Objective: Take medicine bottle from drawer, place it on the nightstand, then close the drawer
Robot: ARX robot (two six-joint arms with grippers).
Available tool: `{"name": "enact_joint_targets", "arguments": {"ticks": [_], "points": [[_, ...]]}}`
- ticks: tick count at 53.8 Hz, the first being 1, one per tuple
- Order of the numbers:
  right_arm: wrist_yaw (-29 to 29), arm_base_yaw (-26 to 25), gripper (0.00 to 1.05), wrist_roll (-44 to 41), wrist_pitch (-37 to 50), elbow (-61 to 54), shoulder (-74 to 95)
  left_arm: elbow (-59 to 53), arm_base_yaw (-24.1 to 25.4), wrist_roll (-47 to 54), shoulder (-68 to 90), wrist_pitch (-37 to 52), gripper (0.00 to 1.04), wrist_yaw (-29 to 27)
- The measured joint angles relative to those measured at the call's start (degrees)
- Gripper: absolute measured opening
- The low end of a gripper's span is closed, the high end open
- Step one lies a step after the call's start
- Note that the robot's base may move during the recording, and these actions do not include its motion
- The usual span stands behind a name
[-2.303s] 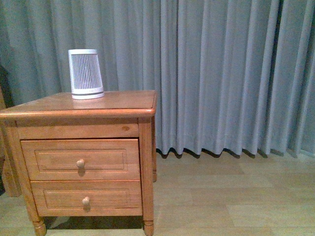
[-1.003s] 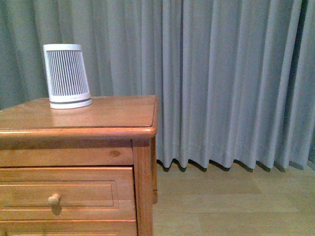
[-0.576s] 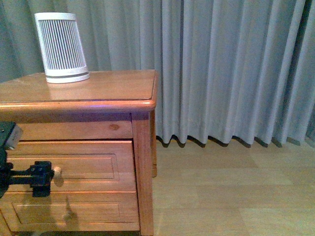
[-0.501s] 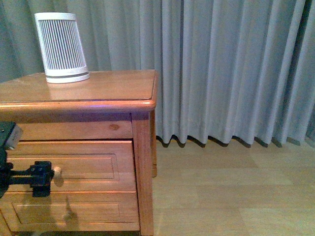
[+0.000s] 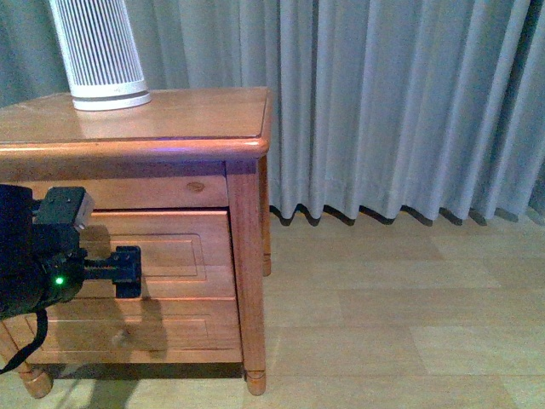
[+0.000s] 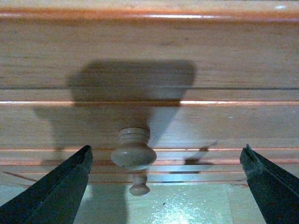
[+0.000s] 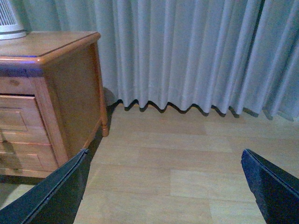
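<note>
The drawer [image 5: 183, 243] is the upper of two in the nightstand [image 5: 179, 115]. Its front looks flush with the frame, so the medicine bottle cannot be seen. In the front view the drawer sits at about 8 o'clock from the centre of the frame, under the rounded edge of the top surface. Its round knob [image 6: 133, 151] lies between the two fingers of the left gripper [image 6: 166, 150]. The fingers are spread wide and touch neither the knob nor the wood. The knob is nearer one finger than the other.

The left arm [image 5: 34, 264] comes in at 9 o'clock, black, with a small green light lit. It throws a shadow on the lower drawer [image 5: 183, 328], whose own knob [image 6: 139, 185] shows just past the upper one in the left wrist view.

On the surface at 11 o'clock stands a white ribbed device [image 5: 98, 51], cut off by the frame's upper edge. A grey curtain [image 5: 383, 102] hangs from 12 to 3 o'clock. Pale floor [image 5: 383, 324] fills 4 to 6 o'clock.

The right gripper [image 7: 164, 154] is also spread wide and holds nothing. It hangs over the floor, well apart from the nightstand's side.
</note>
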Motion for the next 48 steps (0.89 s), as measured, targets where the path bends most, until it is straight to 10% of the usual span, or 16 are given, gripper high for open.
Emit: {"name": "enact_joint_targets", "arguments": {"ticks": [30, 48], "points": [[0.0, 0.0, 0.98, 0.0, 0.0, 0.0, 0.0, 2.9, 1.2, -0.1, 2.8, 1.0, 0.27, -0.6], [0.0, 0.0, 0.98, 0.0, 0.0, 0.0, 0.0, 1.4, 1.2, -0.1, 2.7, 3.2, 0.25, -1.2]]}}
